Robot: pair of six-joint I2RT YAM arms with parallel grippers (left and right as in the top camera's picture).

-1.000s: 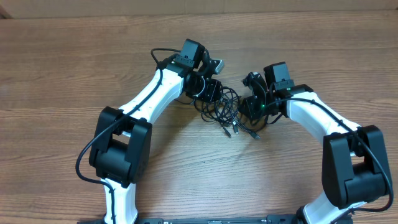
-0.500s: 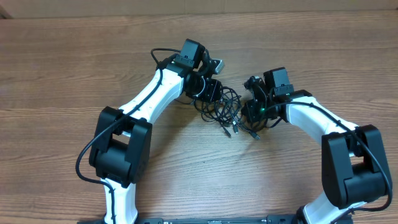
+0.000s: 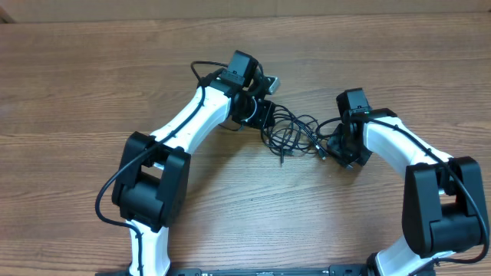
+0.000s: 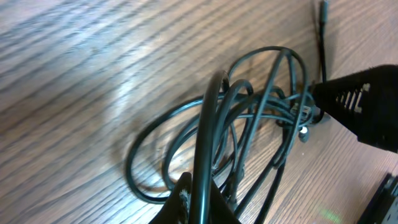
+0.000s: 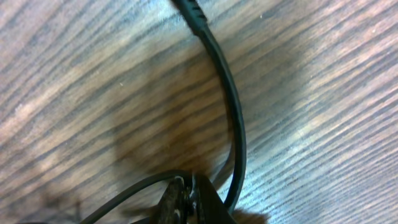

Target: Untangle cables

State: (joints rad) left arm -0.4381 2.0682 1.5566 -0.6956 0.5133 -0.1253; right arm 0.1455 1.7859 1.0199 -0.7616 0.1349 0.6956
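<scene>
The cables [image 3: 288, 132] lie as a loose black tangle on the wooden table between my two arms. My left gripper [image 3: 263, 123] sits at the tangle's left edge. In the left wrist view it [image 4: 200, 194] is shut on one thick strand [image 4: 207, 124] that rises out of the jaws over the loops. My right gripper [image 3: 330, 147] is at the tangle's right end. In the right wrist view it [image 5: 193, 188] is shut on a thin cable [image 5: 239, 124] that curves up to a plug end [image 5: 189, 11]. One black right finger [image 4: 364, 106] shows beside the knot in the left wrist view.
The bare wooden table [image 3: 77, 84] spreads all round the tangle. The white and black left arm [image 3: 180, 130] and right arm [image 3: 399, 146] reach in from the near edge. A pale strip [image 3: 245, 6] runs along the table's far edge.
My right gripper closed on a cable and pulled right and toward the near edge, stretching the tangle out to the right. The left gripper kept its grip.
</scene>
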